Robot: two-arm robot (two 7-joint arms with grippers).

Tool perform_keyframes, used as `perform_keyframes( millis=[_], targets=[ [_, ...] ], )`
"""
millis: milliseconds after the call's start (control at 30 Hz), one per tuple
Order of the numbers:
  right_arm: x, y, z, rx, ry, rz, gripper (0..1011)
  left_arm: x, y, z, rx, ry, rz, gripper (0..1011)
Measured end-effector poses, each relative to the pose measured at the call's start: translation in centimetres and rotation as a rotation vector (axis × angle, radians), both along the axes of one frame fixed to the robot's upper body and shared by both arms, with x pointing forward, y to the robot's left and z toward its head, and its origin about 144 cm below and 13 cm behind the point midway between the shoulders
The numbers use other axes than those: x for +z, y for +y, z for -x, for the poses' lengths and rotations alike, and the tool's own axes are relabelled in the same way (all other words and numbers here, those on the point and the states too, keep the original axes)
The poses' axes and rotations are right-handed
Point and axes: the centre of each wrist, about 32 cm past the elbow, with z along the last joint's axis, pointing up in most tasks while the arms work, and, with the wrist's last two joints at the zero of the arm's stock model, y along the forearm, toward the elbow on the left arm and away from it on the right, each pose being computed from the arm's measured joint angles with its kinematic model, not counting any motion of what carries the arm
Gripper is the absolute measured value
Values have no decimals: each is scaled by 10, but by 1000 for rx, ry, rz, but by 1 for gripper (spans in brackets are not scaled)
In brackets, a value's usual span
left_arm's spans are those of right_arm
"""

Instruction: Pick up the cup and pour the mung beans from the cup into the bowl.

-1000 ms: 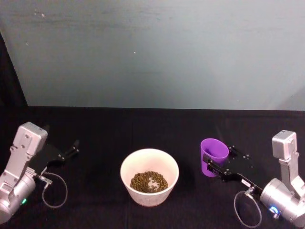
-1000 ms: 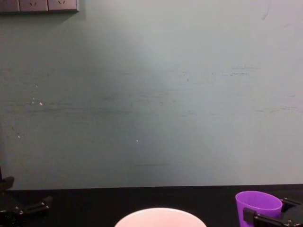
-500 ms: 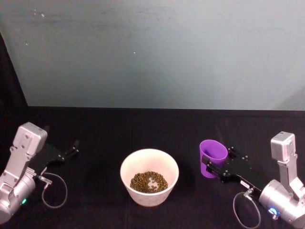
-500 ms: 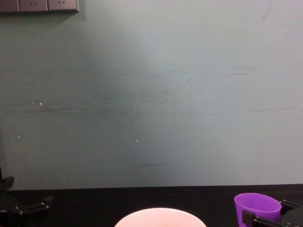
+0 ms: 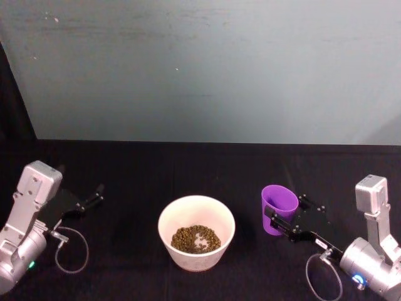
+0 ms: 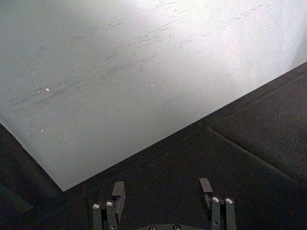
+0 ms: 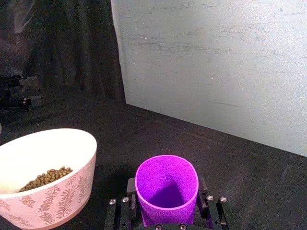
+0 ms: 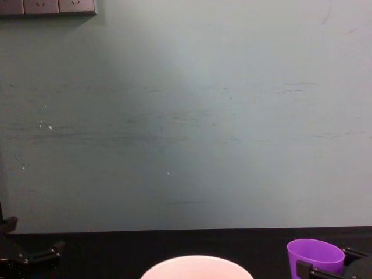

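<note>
The right claw [image 7: 165,211] pinches the upright cup [image 7: 166,188] just right of the bowl [image 5: 196,217], which holds beans [image 5: 195,238]. The left claw [image 6: 163,194], spread, hovers far left above the counter [image 5: 144,169].

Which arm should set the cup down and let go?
Right. The right gripper is closed around the empty cup beside the bowl, which holds the beans. The left gripper is open, parked at far left.
</note>
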Motion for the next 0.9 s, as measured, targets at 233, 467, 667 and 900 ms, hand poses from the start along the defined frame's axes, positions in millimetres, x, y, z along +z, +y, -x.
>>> perform_keyframes(
  millis=[233,467,667,900],
  targets=[
    [0,0,0,-1,0,0,723,0,0,0,0,0,0,1003],
    [0,0,0,-1,1,1,723,0,0,0,0,0,0,1003],
    [0,0,0,-1,1,1,723,0,0,0,0,0,0,1004],
    [0,0,0,-1,2,1,723,0,0,0,0,0,0,1003]
  ],
)
